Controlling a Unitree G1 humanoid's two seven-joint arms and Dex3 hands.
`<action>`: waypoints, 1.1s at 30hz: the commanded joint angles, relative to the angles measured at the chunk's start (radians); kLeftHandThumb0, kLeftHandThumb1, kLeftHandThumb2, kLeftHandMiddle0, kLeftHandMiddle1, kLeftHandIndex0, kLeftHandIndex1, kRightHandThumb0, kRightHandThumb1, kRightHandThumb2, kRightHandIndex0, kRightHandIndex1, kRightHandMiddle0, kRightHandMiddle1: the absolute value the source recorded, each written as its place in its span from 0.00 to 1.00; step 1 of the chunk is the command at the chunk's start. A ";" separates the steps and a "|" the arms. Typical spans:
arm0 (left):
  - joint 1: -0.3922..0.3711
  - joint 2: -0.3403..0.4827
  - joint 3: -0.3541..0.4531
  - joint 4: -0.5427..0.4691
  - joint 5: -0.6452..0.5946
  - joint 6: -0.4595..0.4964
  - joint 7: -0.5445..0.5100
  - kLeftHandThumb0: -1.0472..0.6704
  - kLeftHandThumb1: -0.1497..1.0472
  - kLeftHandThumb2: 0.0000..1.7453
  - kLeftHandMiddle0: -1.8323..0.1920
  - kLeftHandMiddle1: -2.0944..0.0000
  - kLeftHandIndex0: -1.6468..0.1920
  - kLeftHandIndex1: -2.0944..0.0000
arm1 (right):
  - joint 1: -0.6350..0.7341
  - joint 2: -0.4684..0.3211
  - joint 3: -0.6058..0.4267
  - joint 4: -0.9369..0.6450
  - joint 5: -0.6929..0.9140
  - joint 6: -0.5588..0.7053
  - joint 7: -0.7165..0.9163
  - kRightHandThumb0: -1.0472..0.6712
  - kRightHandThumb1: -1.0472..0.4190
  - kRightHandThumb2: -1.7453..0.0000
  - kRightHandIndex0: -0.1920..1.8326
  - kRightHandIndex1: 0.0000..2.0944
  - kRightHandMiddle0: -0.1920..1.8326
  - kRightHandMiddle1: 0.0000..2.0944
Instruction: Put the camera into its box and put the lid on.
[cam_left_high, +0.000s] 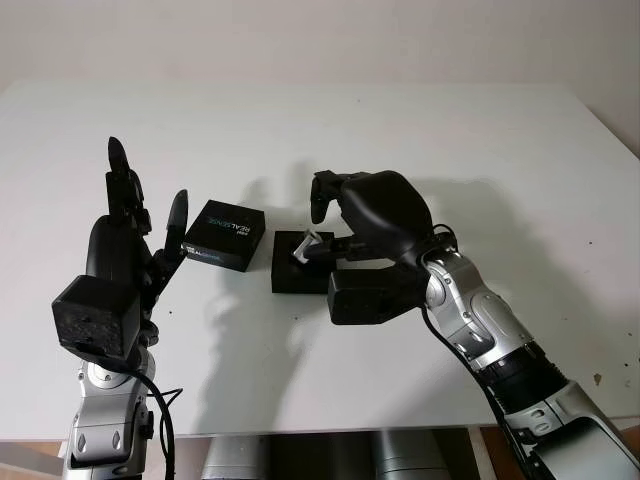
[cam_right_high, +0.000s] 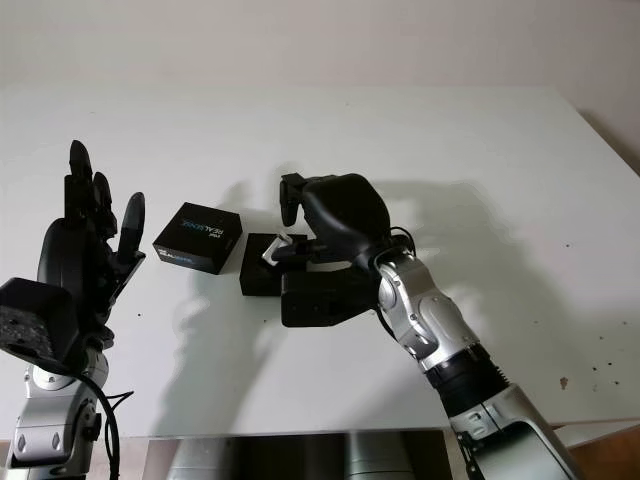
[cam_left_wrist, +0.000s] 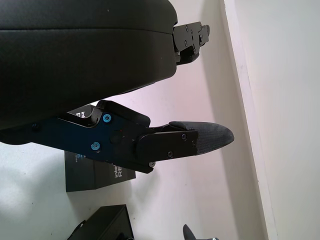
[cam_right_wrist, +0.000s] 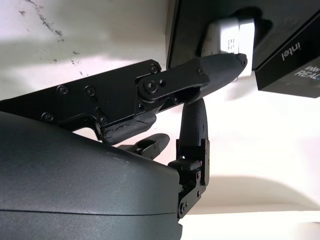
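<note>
The open black box (cam_left_high: 290, 278) sits mid-table with the small white camera (cam_left_high: 304, 247) lying tilted in it, one end sticking up. My right hand (cam_left_high: 325, 225) hovers over the box's right side. One fingertip (cam_right_wrist: 227, 62) touches the camera (cam_right_wrist: 227, 37), while the other fingers stay off it, so the hand holds nothing. The black lid (cam_left_high: 225, 235), printed REALSENSE, lies flat just left of the box. Left of the lid, my left hand (cam_left_high: 145, 205) is raised and open, apart from it.
The white table (cam_left_high: 450, 130) has bare room behind, to the right and in front of the box. The right arm's forearm (cam_left_high: 480, 320) crosses the front right. The table's front edge runs close to both arms.
</note>
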 joint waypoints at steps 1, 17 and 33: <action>0.004 0.003 0.005 -0.015 0.002 0.003 0.000 0.28 1.00 0.26 0.98 0.97 0.98 0.99 | -0.002 -0.008 -0.017 -0.021 0.016 -0.001 0.004 0.37 0.03 0.97 0.36 0.03 0.28 0.63; 0.001 0.005 0.002 -0.008 0.015 -0.003 0.008 0.28 1.00 0.27 0.97 0.97 0.99 0.99 | 0.013 -0.021 -0.006 -0.078 0.014 0.010 0.097 0.33 0.01 0.97 0.36 0.03 0.28 0.63; 0.006 0.005 0.004 -0.016 0.013 0.004 0.001 0.28 1.00 0.27 0.98 0.98 0.99 0.99 | 0.023 -0.021 0.007 -0.113 -0.055 0.075 0.123 0.32 0.03 0.97 0.32 0.02 0.22 0.62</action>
